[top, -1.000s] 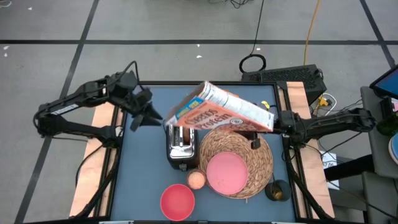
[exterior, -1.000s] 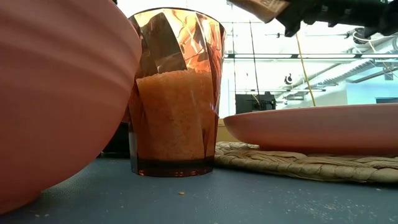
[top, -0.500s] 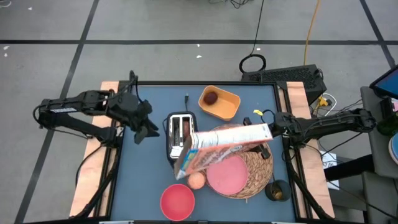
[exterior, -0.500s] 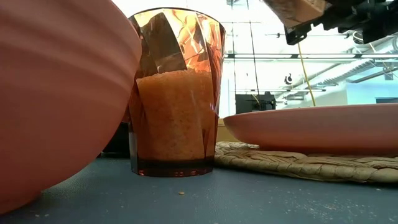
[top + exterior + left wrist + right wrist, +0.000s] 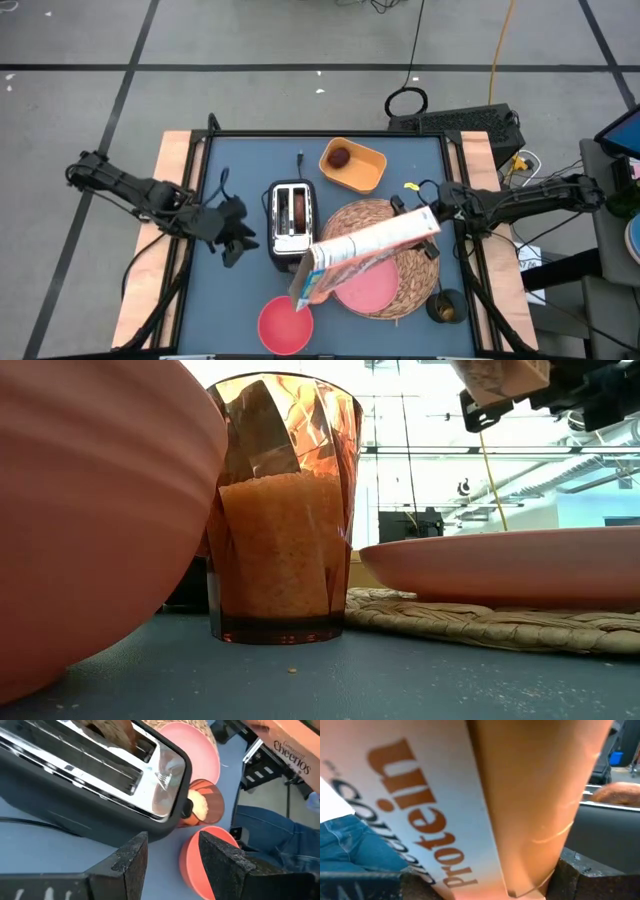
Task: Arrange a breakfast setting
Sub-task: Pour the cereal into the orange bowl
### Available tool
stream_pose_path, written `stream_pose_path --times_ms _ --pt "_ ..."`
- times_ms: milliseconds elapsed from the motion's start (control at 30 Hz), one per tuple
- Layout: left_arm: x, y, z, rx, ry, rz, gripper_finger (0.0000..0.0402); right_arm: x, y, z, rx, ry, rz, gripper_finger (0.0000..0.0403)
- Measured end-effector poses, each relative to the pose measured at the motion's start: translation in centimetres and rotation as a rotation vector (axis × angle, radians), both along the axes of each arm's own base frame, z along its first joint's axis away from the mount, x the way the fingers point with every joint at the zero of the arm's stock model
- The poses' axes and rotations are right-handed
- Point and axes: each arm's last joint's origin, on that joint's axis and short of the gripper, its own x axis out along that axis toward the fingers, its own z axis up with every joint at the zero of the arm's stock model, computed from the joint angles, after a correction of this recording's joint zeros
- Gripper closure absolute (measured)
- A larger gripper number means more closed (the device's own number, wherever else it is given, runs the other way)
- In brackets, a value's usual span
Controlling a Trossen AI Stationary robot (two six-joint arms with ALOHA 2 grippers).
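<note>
My right gripper (image 5: 430, 222) is shut on a Cheerios cereal box (image 5: 365, 252), which slants over the round straw placemat (image 5: 400, 215) and the pink plate (image 5: 368, 288). The box's free end (image 5: 308, 288) hangs above the pink bowl (image 5: 284, 326). An orange-filled faceted cup (image 5: 285, 510) stands between bowl and plate. The ring-shaped bread (image 5: 112, 730) sticks up out of the toaster (image 5: 290, 220). A small dark-red fruit (image 5: 340, 157) lies in an orange bowl (image 5: 365, 172). My left gripper (image 5: 236, 243) is open and empty, left of the toaster. My right gripper pinches the box at its right-hand end (image 5: 420, 225), the box's faces between the two fingers (image 5: 585, 875). The fingers come level from the table's right and lie along the box. The box is lifted clear and tilted, its free end lower, over the bowl.
A small dark cup (image 5: 445, 308) stands at the near right corner beside the placemat. The toaster's cord (image 5: 300, 158) runs toward the far edge. Bare blue table lies left of the toaster. A person's jeans (image 5: 350, 845) show beyond the near edge.
My right gripper has swung the cereal box from over the orange bowl at the far side toward the near edge. It has tipped the box's free end down over the pink bowl. My left gripper has drawn back toward the near edge, staying open.
</note>
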Motion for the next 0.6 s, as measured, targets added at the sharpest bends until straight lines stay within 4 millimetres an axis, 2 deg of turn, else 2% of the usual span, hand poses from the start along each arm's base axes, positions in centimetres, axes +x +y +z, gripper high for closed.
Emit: stream_pose_path --times_ms 167,367,600 --pt "-0.3 -0.7 -0.6 -0.023 0.012 0.024 0.0220 0.2 0.2 1.0 -0.042 -0.005 0.016 0.0202" --pt "-0.5 -1.2 -0.6 0.005 -0.011 0.036 0.0220 0.7 0.2 3.1 -0.099 0.031 0.023 0.0202" --pt "-0.6 -1.4 -0.5 0.010 -0.023 0.043 0.0220 1.9 0.3 5.2 -0.138 0.086 0.033 0.0202"
